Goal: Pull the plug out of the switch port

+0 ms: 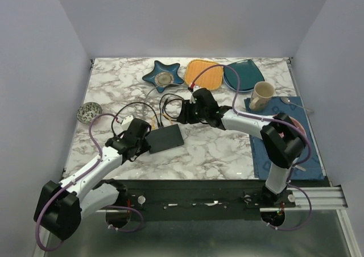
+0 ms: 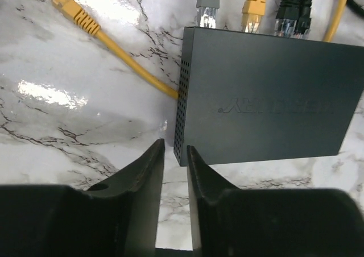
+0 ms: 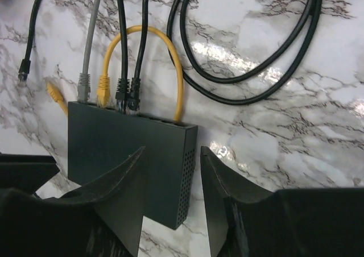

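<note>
The switch (image 1: 166, 137) is a flat matte black box lying on the marble table. Along its far edge sit a grey plug (image 3: 84, 87), a yellow plug (image 3: 103, 90) and two black plugs (image 3: 128, 92); the yellow cable (image 3: 180, 98) loops under the switch further right. My left gripper (image 2: 175, 150) stands open by a narrow gap, empty, just short of the switch's (image 2: 267, 98) near left corner. My right gripper (image 3: 170, 152) hangs open over the right side edge of the switch (image 3: 125, 154), with that edge showing between its fingers.
A loose yellow plug (image 2: 71, 9) and a loose black plug (image 3: 23, 72) lie left of the switch. Black cable loops (image 3: 256, 58) lie behind it. At the back stand a star dish (image 1: 163, 75), orange plate (image 1: 205, 74), teal plate (image 1: 244, 75) and mug (image 1: 263, 95).
</note>
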